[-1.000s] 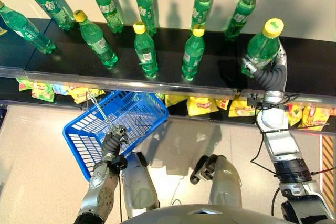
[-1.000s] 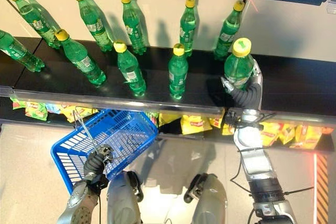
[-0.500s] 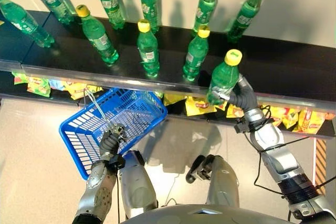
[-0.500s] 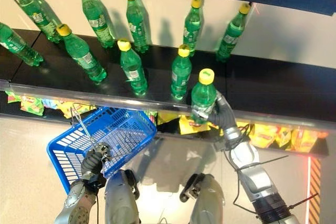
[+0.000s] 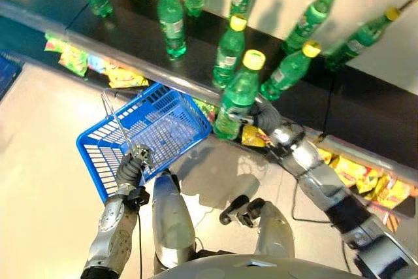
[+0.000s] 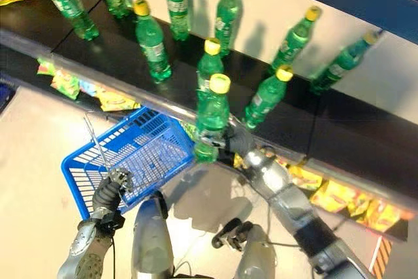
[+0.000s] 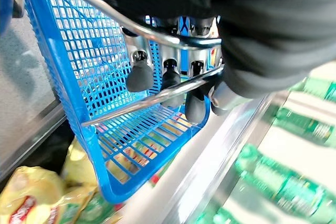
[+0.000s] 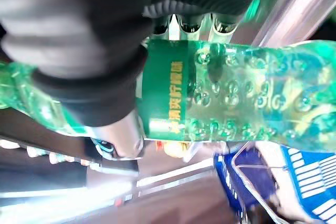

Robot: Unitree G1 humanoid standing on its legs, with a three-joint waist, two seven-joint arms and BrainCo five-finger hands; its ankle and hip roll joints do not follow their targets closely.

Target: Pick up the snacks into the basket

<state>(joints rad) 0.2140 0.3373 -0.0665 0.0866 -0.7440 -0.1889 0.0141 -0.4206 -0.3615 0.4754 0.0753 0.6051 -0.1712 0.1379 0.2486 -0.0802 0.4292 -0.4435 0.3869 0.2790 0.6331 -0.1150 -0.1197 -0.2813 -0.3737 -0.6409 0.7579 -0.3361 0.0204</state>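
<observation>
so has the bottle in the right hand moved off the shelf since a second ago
Yes. The held bottle in the right hand has left the black shelf at the right end of the row and now hangs past its front edge, beside the blue basket.

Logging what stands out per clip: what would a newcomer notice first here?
First, the green bottle with a yellow cap, gripped upright in the right hand in front of the shelf edge, beside the blue basket. The left hand holds that basket by its wire handle, tilted and empty. More green bottles stand on the dark shelf, yellow snack bags below.

Green bottles (image 5: 172, 19) upright on black shelf (image 5: 366, 106).
</observation>
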